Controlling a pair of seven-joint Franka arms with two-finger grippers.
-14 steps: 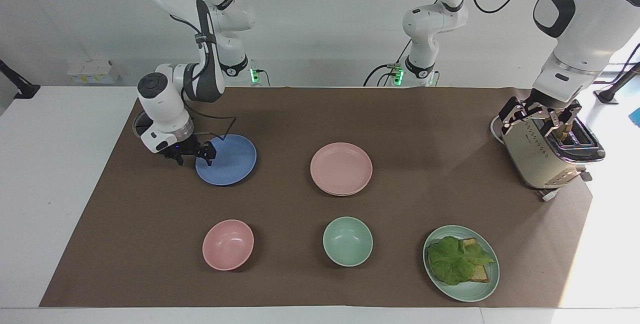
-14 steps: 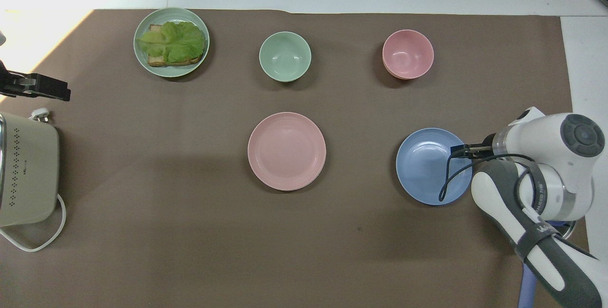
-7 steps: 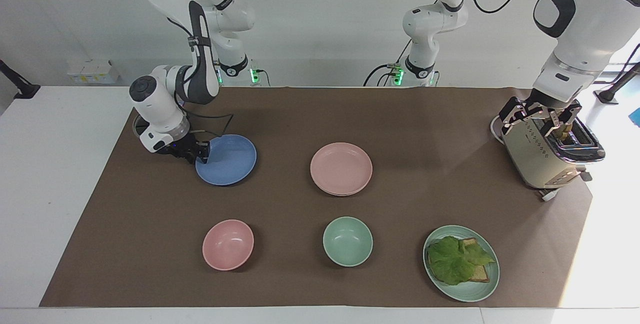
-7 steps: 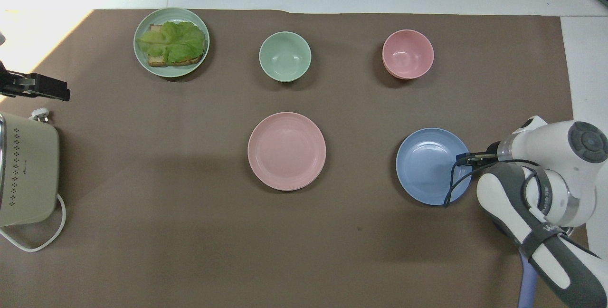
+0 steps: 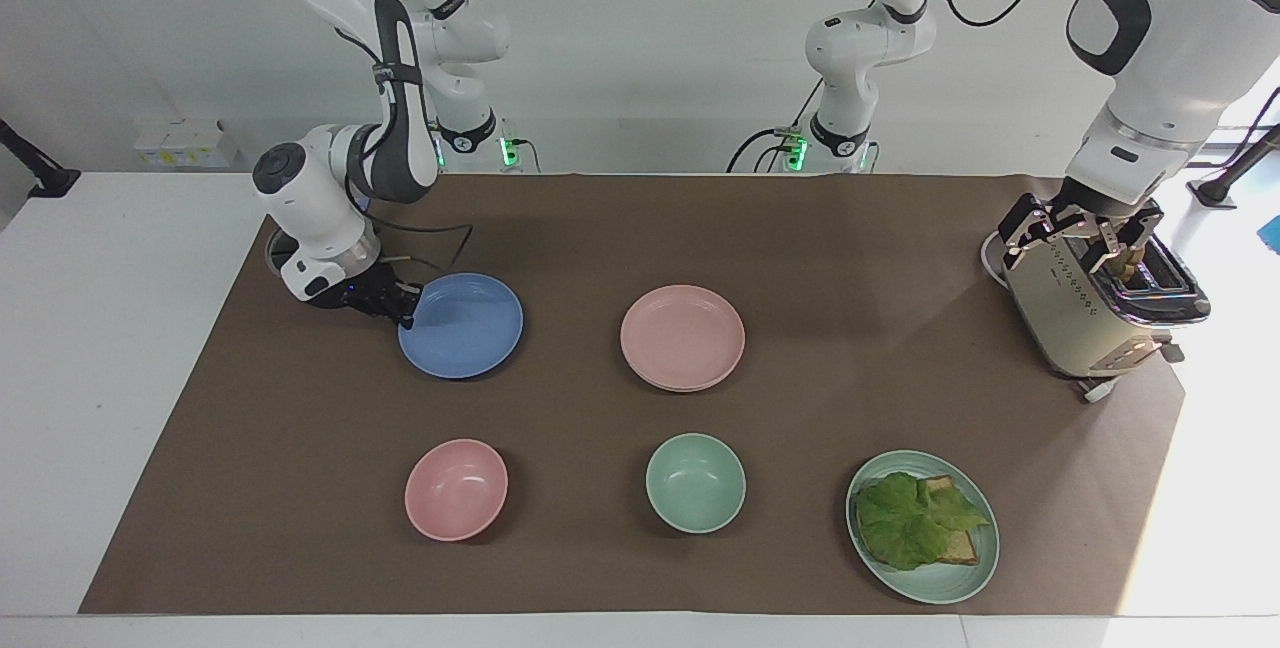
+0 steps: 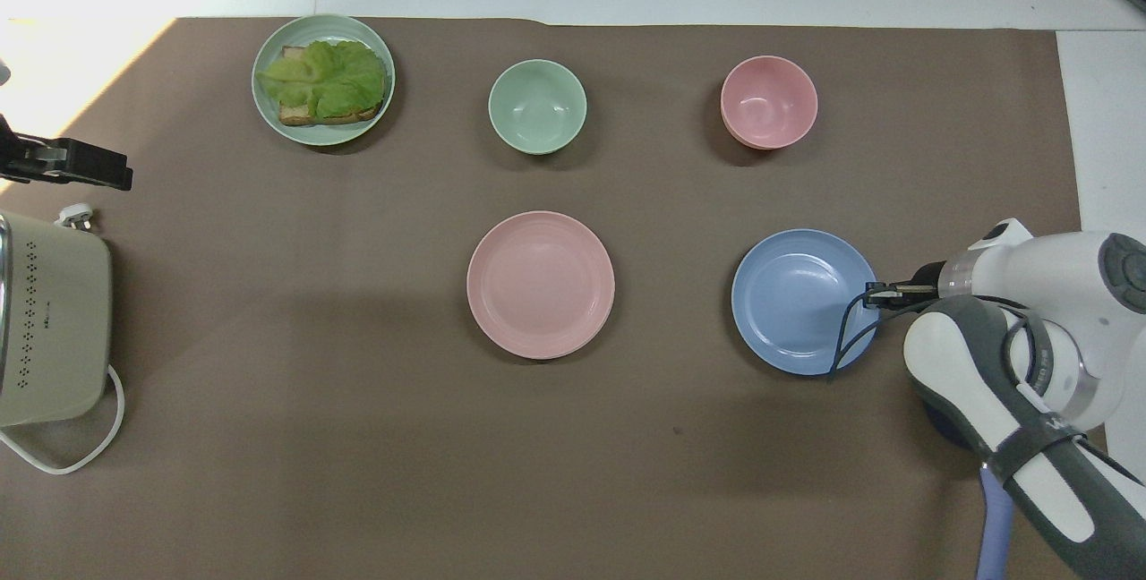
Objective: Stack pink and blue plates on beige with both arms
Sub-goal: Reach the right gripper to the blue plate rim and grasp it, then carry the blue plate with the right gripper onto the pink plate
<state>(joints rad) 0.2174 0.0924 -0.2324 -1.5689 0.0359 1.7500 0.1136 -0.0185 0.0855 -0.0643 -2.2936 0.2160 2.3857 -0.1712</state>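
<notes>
**Blue plate gripped at its rim**

Brown paper covers the bench (image 5: 800, 228). Right gripper (image 5: 405, 308) fingers have just closed on the blue plate's (image 5: 462, 326) rim, nudging it toward the pink plate (image 5: 682, 336) (beige seems underneath). Open mat lies between them. Left gripper (image 5: 1085, 228) waits, fingers wide, over the toaster (image 5: 1060, 313).

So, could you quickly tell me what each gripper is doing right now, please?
Left gripper: open, over the toaster, holding nothing.
Right gripper: shut on the blue plate rim.
</notes>
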